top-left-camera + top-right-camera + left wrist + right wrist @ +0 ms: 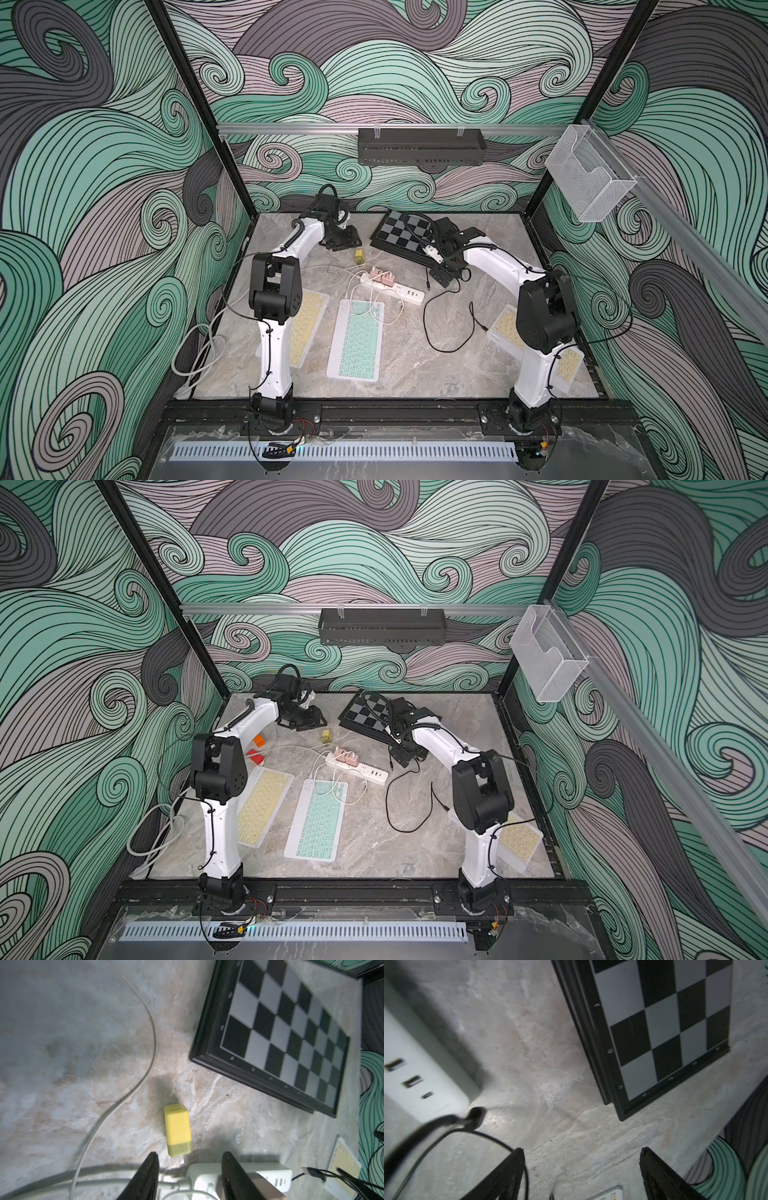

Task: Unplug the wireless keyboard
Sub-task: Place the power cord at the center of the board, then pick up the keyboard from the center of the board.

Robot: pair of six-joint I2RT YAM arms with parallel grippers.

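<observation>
**Inspector:** State of the grippers?

**Robot:** My left gripper (190, 1154) is spread and empty. The yellow charger (177, 1130) lies loose on the table just ahead of it, beside the power strip (274, 1176). My right gripper (582, 1150) is spread wide, also empty. The black cable (475, 1114) has its plug lying free by the strip's end.

**Inspector:** The keyboard?

**Robot:** The yellow keyboard (519, 837) lies by my right arm's base, and the cable's far end seems loose just beside it. I judge it unplugged. Recommendation: lift straight up, clear of the cable loop at my right finger.

The black cable (387, 804) loops beside the power strip (376, 774).
</observation>
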